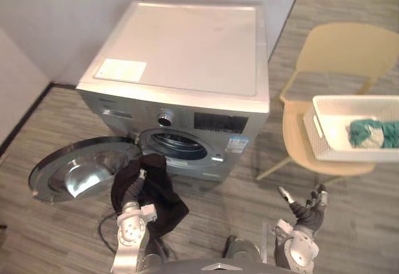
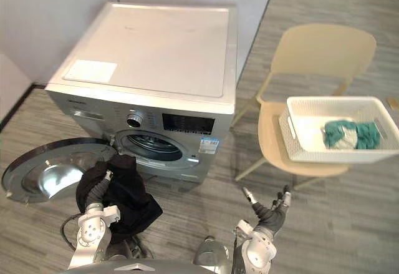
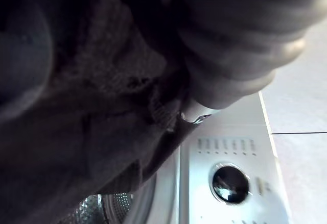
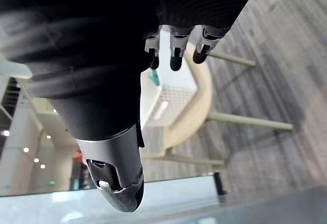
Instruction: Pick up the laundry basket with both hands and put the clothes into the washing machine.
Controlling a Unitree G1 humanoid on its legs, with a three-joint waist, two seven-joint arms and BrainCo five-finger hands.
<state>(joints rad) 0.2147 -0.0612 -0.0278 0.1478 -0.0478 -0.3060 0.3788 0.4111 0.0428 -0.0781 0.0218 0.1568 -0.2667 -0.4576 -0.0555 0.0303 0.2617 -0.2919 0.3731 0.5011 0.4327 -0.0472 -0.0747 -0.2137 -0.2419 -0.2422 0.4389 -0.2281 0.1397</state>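
A black garment (image 1: 161, 194) hangs bunched from my left hand (image 1: 134, 191), whose fingers are curled into the cloth just in front of the washing machine's open drum (image 1: 179, 146). In the left wrist view the dark cloth (image 3: 76, 112) covers the fingers, with the machine's knob (image 3: 230, 183) beyond. The white laundry basket (image 1: 324, 138) sits on a beige chair (image 1: 346, 49) at the right and holds a teal cloth (image 1: 373, 133). My right hand (image 1: 310, 210) is open, low and in front of the chair, apart from the basket and touching nothing.
The silver washing machine (image 1: 181, 49) stands against the wall, and its round door (image 1: 75, 171) is swung fully open to the left, near the floor. Grey wood-look floor lies between the machine and the chair.
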